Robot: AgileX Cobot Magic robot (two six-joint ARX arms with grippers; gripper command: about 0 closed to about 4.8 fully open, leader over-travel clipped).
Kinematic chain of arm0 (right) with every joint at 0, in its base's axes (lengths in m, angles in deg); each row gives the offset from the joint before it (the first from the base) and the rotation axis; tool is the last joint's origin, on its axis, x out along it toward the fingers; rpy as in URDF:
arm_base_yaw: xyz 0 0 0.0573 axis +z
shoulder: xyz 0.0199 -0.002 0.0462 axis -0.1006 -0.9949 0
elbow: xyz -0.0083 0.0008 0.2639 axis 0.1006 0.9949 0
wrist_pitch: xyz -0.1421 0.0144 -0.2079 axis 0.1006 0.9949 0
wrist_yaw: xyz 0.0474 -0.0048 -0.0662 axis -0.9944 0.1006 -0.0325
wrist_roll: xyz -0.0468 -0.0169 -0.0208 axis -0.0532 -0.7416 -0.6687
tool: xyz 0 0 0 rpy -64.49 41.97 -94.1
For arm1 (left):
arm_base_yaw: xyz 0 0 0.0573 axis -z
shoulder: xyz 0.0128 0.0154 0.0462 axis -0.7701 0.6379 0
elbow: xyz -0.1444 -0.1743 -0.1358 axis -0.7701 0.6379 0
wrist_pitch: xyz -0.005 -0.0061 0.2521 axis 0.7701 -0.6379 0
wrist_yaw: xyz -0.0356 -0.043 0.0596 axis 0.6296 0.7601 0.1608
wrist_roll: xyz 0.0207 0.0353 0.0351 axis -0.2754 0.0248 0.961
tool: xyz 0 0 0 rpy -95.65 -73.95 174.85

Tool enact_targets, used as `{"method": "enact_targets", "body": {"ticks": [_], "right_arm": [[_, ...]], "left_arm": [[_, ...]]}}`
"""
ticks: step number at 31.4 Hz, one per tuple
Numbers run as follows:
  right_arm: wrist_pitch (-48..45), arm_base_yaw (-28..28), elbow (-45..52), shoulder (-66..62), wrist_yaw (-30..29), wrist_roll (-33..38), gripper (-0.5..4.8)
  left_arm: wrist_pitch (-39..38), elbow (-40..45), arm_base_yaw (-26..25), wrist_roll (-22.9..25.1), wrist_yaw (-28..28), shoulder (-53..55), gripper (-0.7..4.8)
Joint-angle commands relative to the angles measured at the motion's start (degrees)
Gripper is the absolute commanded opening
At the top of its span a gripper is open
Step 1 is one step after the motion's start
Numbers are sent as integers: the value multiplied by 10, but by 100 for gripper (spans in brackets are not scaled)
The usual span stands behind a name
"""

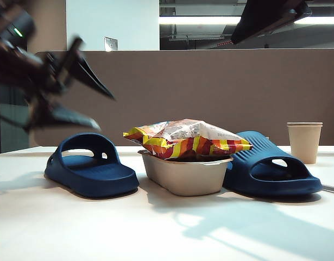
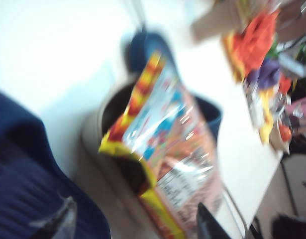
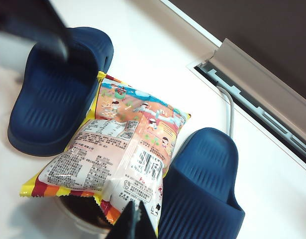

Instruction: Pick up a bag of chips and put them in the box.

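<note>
The bag of chips (image 1: 186, 138) lies flat across the top of the beige box (image 1: 183, 176), overhanging its rim on both sides. My left gripper (image 1: 106, 113) hovers blurred up at the left, above the left slipper, open and empty. In the left wrist view the left gripper (image 2: 135, 224) has its fingers wide apart, with the bag (image 2: 167, 149) and the box (image 2: 100, 124) beyond them. My right gripper (image 3: 135, 219) is shut and empty, high above the bag (image 3: 118, 149). A bit of the box (image 3: 75, 211) shows under the bag.
A dark blue slipper (image 1: 90, 171) stands left of the box and another (image 1: 270, 168) touches its right side. A tan paper cup (image 1: 304, 141) stands at the back right. A brown partition wall runs behind the table. My right arm (image 1: 264, 19) hangs at the top right.
</note>
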Motion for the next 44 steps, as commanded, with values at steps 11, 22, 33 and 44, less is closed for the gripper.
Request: {"method": "enact_targets", "body": {"ticks": [11, 22, 33, 44], "right_arm": [[1, 1, -3, 2, -19, 4, -5], [10, 1, -3, 11, -46, 20, -5], [40, 2, -3, 46, -51, 36, -5], [78, 2, -3, 87, -62, 56, -5]], "left_arm": [[-40, -3, -149, 63, 35, -328, 268], [-72, -3, -150, 47, 66, -472, 265], [-199, -3, -107, 106, -43, -573, 209], [-259, 20, -86, 150, -110, -703, 176]]}}
